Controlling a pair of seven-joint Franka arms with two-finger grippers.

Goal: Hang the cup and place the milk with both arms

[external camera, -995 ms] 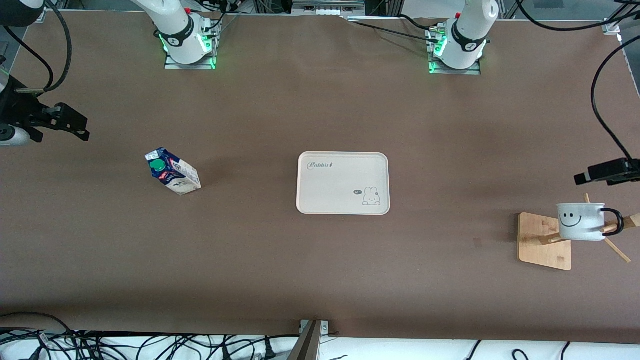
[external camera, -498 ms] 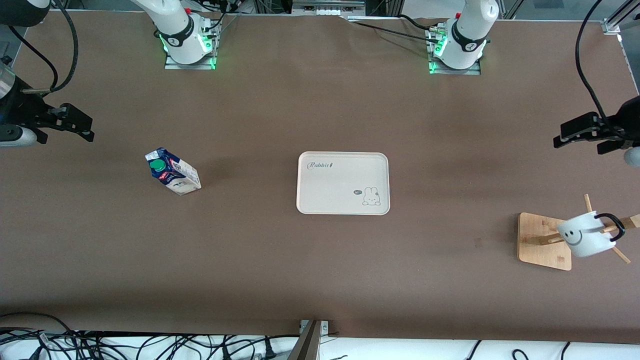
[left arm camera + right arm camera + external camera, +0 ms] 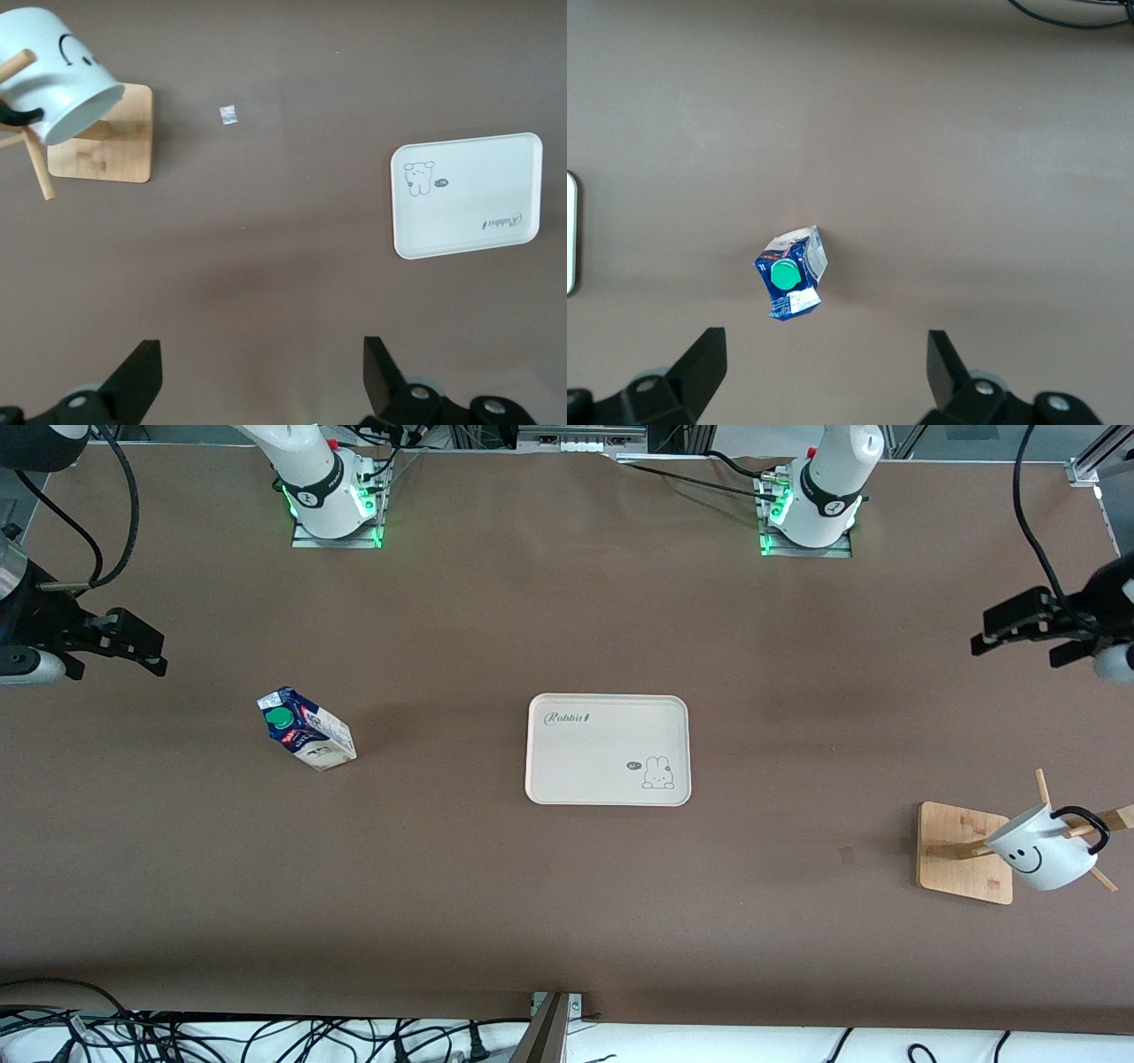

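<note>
Left gripper (image 3: pixel 1019 631) spread wide, empty, up over bare brown table (image 3: pixel 496 886) at its own end. Right gripper (image 3: pixel 142 651) wide, empty, over its end. Cup (image 3: pixel 1038 854) hangs tilted on wooden rack (image 3: pixel 961 850). Milk (image 3: pixel 306 729) stands toward right arm's end; tray (image 3: pixel 608 749) mid-table. Left wrist view alone shows 1 small scrap (image 3: pixel 229 114) near rack.

A robotics lab. Two white arms are bolted by metal base plates (image 3: pixel 335 538) with green lights onto a wide desk (image 3: pixel 567 886) under a plain brown cover. Loose black cables (image 3: pixel 266 1036) tangle along its edge.
</note>
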